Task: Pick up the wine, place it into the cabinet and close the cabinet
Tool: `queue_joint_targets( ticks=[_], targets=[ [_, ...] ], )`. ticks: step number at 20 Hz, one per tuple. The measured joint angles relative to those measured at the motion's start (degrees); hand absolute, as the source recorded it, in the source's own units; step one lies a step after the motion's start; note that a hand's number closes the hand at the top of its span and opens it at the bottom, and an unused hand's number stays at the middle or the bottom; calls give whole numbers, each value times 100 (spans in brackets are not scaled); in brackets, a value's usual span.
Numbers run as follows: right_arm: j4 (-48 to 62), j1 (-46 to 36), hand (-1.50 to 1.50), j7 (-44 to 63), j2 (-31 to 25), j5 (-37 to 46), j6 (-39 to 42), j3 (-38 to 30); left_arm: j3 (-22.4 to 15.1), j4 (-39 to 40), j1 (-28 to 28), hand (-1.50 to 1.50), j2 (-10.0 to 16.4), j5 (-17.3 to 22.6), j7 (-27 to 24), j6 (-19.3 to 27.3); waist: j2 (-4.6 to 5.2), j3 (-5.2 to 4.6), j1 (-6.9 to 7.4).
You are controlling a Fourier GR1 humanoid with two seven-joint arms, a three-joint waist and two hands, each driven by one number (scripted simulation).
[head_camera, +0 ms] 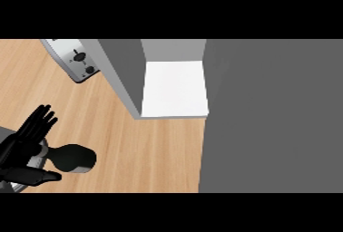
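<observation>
The left robot hand point(23, 136), fingers straight, stands open beside the wine point(72, 157).

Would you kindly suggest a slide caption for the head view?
Left hand, fingers straight, next to the dark wine bottle; open cabinet ahead on the wooden counter.

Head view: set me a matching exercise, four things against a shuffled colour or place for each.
Things:
1. wine bottle
2. cabinet shelf
3. counter
4. knobbed appliance

Descriptions:
A. white
B. light wood
C. at the view's top left
D. dark, right beside the left hand

Pairs: 1-D, 2-A, 3-B, 4-C.
</observation>
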Motion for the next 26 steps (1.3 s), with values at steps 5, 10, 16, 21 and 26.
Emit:
queue_joint_targets(
  ticks=[5, 10, 16, 21, 26],
  targets=[
    [10, -140, -150, 83, -11, -2, -46, -89, -53, 778, -253, -150, 133, -235, -496, -142, 5, 0, 16],
    [19, -97, -150, 6, -34, -13, 4, -124, -181, 1436, -305, -150, 149, -560, -1103, -207, 3, 1, 10],
    [22, -68, -150, -27, -2, -11, -27, -71, -306, 2103, -376, -150, 134, -875, -1723, -164, 2, 2, 27],
    [10, -108, -150, 22, -26, -2, -64, -12, -305, 2661, -486, -150, 76, -946, -2105, -140, 1, 0, 17],
    [23, -194, -150, 77, -5, 8, -131, -29, -224, 3057, -530, -150, 2, -825, -2322, -207, 0, 1, 41]
  ],
)
